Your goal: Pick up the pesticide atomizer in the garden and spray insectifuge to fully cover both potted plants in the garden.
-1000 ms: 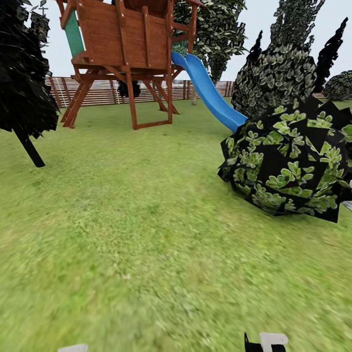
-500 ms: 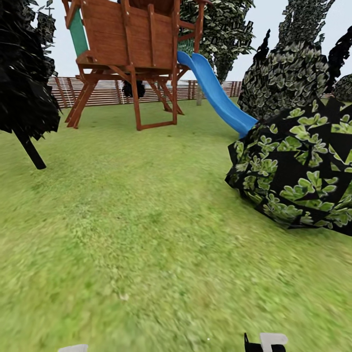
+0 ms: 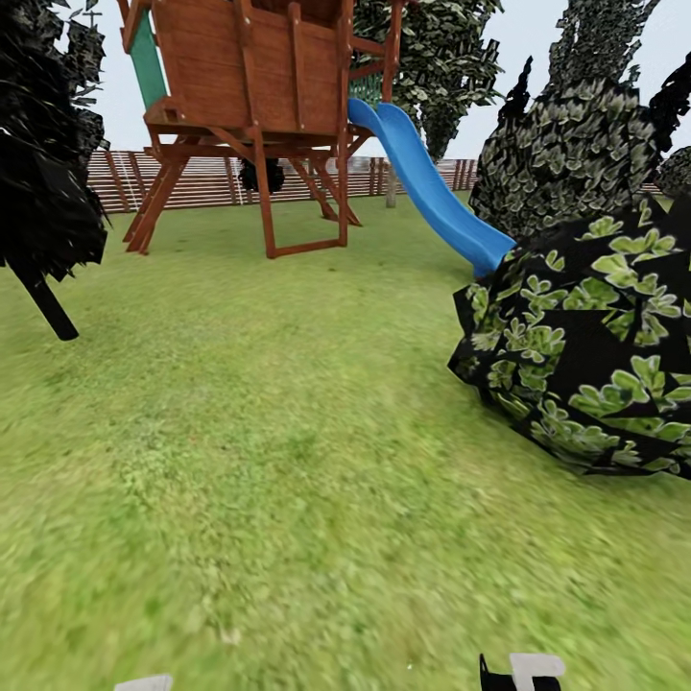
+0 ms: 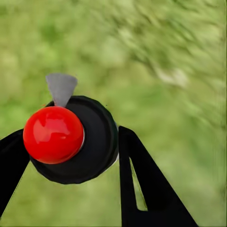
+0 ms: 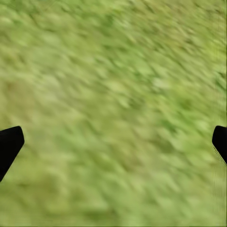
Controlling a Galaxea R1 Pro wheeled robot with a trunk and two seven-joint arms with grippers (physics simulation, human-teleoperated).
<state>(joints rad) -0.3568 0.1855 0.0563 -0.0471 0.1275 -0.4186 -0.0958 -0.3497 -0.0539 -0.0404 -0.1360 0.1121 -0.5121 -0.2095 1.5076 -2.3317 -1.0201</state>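
Head view: you face lawn (image 3: 240,432), wooden play tower (image 3: 250,106) and blue slide (image 3: 432,197) upper centre, big bush (image 3: 585,345) at right edge, fence (image 3: 206,178) behind. No potted plants in frame. Left wrist view: left pincer (image 4: 71,156) closed around pesticide atomizer (image 4: 71,139), red cap up. Right pincer (image 5: 113,142) spread wide, empty. Risk: bush close on right, so turning that way could clip it; jolts may loosen atomizer.

No text, label, brand, number or sign can be read anywhere in these views.
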